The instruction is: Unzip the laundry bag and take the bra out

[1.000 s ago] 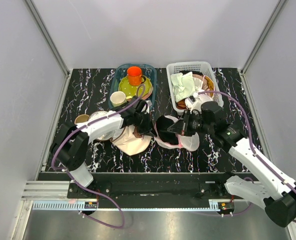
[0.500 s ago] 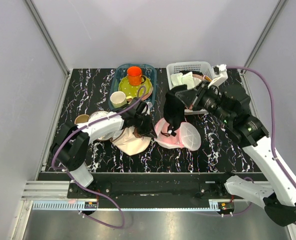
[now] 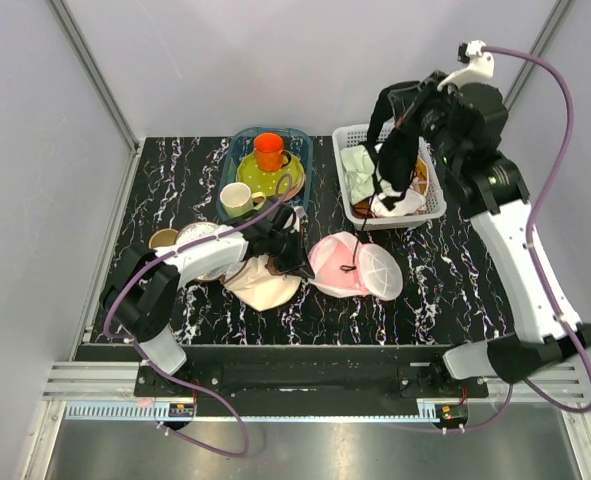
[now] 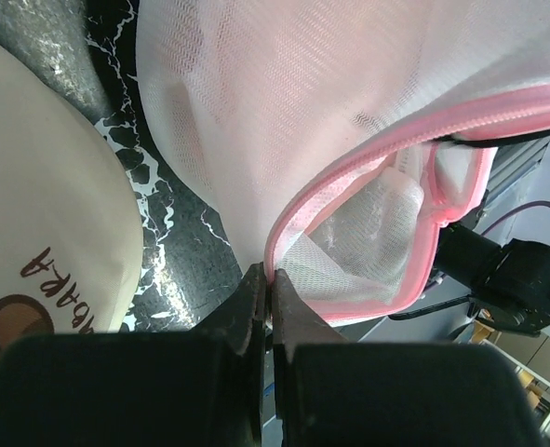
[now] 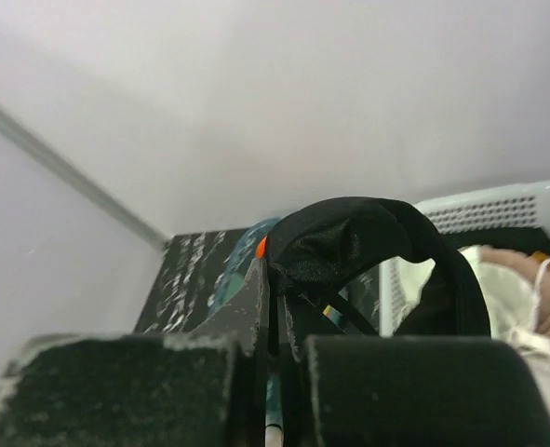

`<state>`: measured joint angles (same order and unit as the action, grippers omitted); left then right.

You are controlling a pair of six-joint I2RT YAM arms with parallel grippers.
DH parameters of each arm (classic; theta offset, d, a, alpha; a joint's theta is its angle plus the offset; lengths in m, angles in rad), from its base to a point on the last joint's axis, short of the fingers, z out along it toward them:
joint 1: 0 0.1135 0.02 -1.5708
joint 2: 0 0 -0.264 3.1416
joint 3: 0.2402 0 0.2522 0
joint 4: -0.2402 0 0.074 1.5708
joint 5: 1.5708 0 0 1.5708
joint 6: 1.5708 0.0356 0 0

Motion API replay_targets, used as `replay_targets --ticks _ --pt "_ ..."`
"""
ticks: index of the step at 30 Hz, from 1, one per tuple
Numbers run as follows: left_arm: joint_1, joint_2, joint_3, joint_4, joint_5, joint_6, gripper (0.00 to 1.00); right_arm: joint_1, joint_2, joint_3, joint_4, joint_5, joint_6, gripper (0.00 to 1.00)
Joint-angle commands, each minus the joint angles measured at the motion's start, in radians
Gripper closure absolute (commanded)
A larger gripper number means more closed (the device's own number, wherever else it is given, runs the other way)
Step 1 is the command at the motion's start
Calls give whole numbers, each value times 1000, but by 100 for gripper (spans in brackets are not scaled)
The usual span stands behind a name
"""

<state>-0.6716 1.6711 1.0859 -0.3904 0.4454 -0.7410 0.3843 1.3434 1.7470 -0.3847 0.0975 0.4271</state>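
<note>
The laundry bag (image 3: 360,268) lies open at the table's middle, its white mesh and pink lining showing. My left gripper (image 3: 300,262) is shut on its pink rim (image 4: 368,158), the fingertips (image 4: 271,279) pinching the edge. The bra (image 3: 393,160) is a black garment, with one strap still hanging down into the bag. It hangs in the air above the white basket (image 3: 375,129). My right gripper (image 3: 387,100) is raised high at the back right and is shut on the bra's top. In the right wrist view the black bra (image 5: 349,242) loops over that gripper's (image 5: 275,279) tips.
A blue tub (image 3: 237,150) at the back holds an orange cup (image 3: 268,150), a yellow plate and a cream mug (image 3: 237,198). The basket holds a pale green cloth (image 3: 363,165). A beige cap (image 3: 265,285) lies under the left arm. A small cup (image 3: 163,239) stands at the left.
My right gripper has pulled most of the black bra out of the bag and carried it up and back over the basket. The bag now lies open and flat. The left gripper has kept its hold.
</note>
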Motion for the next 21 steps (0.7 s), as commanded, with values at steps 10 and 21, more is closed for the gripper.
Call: replay_targets --ticks 10,21 --pt "-16 -63 -6 12 9 5 100 -249 557 229 89 -94 70 100" --pt "-23 -62 6 7 15 -1 100 -300 993 468 -58 -153 105 100"
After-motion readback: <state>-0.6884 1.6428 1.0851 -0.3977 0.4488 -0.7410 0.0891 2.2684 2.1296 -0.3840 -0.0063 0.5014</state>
